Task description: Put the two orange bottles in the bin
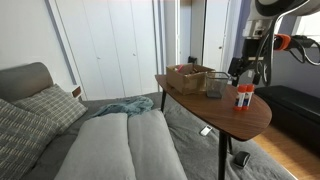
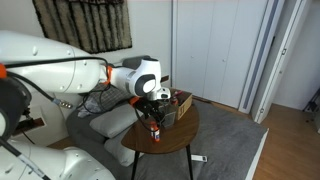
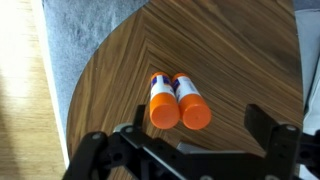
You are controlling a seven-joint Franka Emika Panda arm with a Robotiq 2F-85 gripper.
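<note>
Two orange bottles (image 3: 163, 100) stand touching on the table (image 3: 240, 50) (bin (image 1: 217, 85) nearby), so the empty, wide-open gripper (image 3: 185, 138) above risks knocking one over while closing on its neighbour.

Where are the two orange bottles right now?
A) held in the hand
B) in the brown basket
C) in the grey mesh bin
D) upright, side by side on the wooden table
D: the wrist view shows the two orange bottles standing together on the wooden table, outside the bin.
</note>
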